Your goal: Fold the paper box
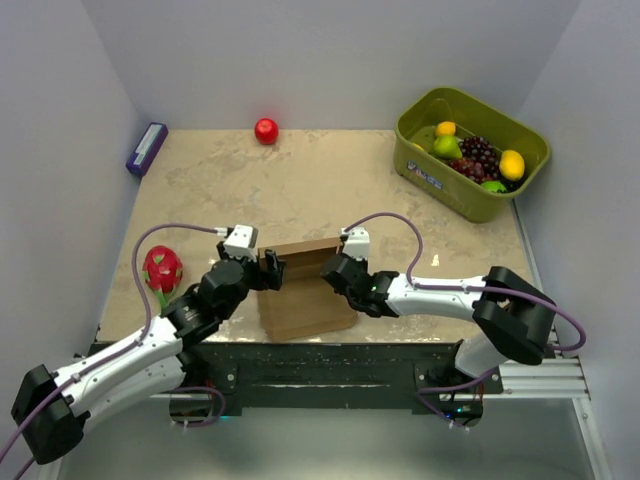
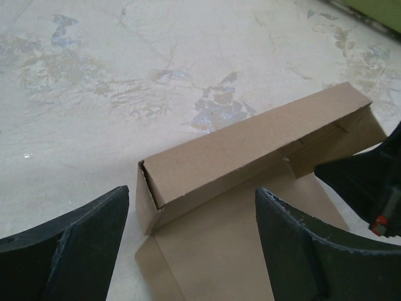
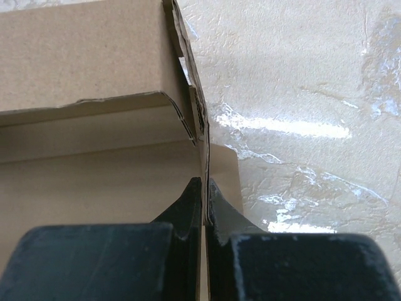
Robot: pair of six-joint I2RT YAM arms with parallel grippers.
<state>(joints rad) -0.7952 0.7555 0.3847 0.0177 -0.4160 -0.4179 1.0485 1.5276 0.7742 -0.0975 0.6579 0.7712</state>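
Observation:
The brown paper box (image 1: 305, 290) lies partly folded at the table's near middle, its far wall folded up as a long double panel (image 2: 250, 147) and its flat base panel (image 2: 238, 251) toward me. My left gripper (image 1: 268, 270) is open at the box's left end, its fingers (image 2: 69, 244) straddling the left corner without touching. My right gripper (image 1: 333, 268) is shut on the box's upright right side flap (image 3: 202, 125), pinching its thin edge between both fingers (image 3: 188, 207).
An olive-green bin (image 1: 470, 150) with several fruits stands at the back right. A red apple (image 1: 266, 130) lies at the back, a purple box (image 1: 146, 148) at the back left, a dragon fruit (image 1: 162, 268) at the left beside my left arm.

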